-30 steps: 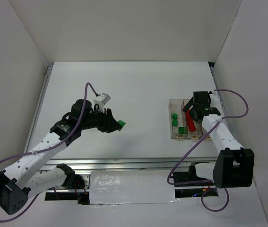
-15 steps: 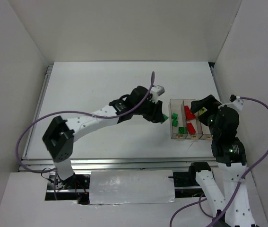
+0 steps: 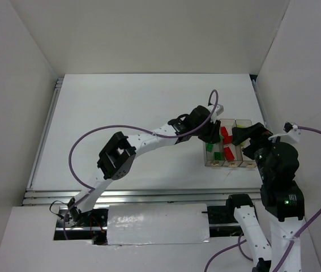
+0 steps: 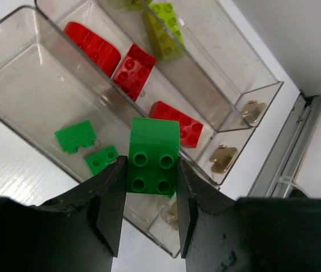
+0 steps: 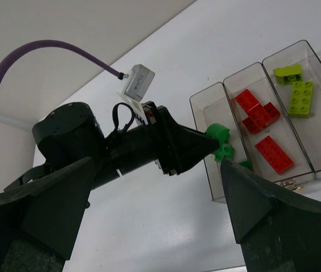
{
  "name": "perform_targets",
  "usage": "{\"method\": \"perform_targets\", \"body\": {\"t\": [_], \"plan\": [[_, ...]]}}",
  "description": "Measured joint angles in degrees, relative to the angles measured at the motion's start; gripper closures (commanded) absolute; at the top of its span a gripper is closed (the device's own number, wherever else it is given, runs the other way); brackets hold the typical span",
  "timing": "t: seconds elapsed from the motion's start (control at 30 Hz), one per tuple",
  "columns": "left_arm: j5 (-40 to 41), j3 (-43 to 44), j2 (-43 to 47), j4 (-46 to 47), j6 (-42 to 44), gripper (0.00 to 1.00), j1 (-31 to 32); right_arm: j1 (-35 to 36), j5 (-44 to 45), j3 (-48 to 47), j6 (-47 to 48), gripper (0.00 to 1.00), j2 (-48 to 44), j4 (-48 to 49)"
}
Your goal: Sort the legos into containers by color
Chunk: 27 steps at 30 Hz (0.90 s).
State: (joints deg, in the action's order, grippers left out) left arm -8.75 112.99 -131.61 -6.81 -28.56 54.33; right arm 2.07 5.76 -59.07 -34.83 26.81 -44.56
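Observation:
My left gripper (image 4: 149,164) is shut on a green brick (image 4: 153,154) and holds it above the middle of the left bin of the clear containers (image 4: 13,85). That bin holds three small green bricks (image 4: 75,137). The middle bin holds three red bricks (image 4: 133,65) and the right bin holds yellow-green bricks (image 4: 163,28). In the top view the left gripper (image 3: 210,136) is over the containers (image 3: 206,161). My right gripper (image 5: 155,164) is open and empty. It sits raised just right of the bins (image 3: 242,136) and looks at the left gripper with its green brick (image 5: 217,133).
The left arm (image 3: 160,133) stretches across the table's middle to the bins. The aluminium rail (image 3: 120,195) runs along the near edge. White walls (image 3: 30,85) enclose the table on three sides. The right wall stands close behind the bins.
My left arm has swung right from the table's middle to over the left bin, carrying the green brick. My right gripper has drawn back from the bins and risen.

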Motion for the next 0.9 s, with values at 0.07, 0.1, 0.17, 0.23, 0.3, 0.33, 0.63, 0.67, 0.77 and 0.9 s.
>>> {"method": "perform_targets", "body": {"t": [0.07,0.1,0.17,0.23,0.3,0.33,0.63,0.67,0.77,0.9], "plan": [[0.4,0.3,-0.4,-0.2,0.0,0.46,0.0,0.0,-0.3,0.0,0.2,0.0,0.0,-0.6],[0.8,0.2,-0.4,-0.5,0.0,0.44,0.0,0.0,-0.5,0.0,0.2,0.0,0.0,-0.7],[1.2,-0.1,-0.4,-0.4,0.4,0.01,-0.2,0.0,-0.8,0.0,0.3,0.0,0.0,-0.8],[1.6,-0.5,-0.4,-0.4,-0.1,0.0,-0.3,0.0,-1.1,0.0,0.4,0.01,0.0,-0.8],[2.1,-1.0,-0.4,-0.5,-0.2,0.01,-0.5,0.0,-1.4,0.0,0.4,0.01,0.0,-0.8],[2.1,-1.4,-0.4,-0.4,-0.1,0.01,-0.5,0.0,-1.6,0.0,0.5,0.0,0.0,-0.8],[10.4,-11.3,12.5,-4.9,0.2,0.0,-1.0,0.0,-3.9,-0.4,3.6,0.0,0.1,-1.4],[13.2,-13.0,16.2,-6.4,0.2,0.0,-1.2,0.0,-4.9,-0.9,4.8,0.0,0.2,-1.8],[22.7,-17.7,29.3,-11.7,0.2,0.0,-3.3,0.2,-7.7,-4.2,8.2,0.0,1.2,-4.8],[39.0,-25.1,50.0,-19.6,-0.4,0.01,-10.3,4.6,-6.5,-8.6,11.8,0.0,-0.4,-7.9]]}}
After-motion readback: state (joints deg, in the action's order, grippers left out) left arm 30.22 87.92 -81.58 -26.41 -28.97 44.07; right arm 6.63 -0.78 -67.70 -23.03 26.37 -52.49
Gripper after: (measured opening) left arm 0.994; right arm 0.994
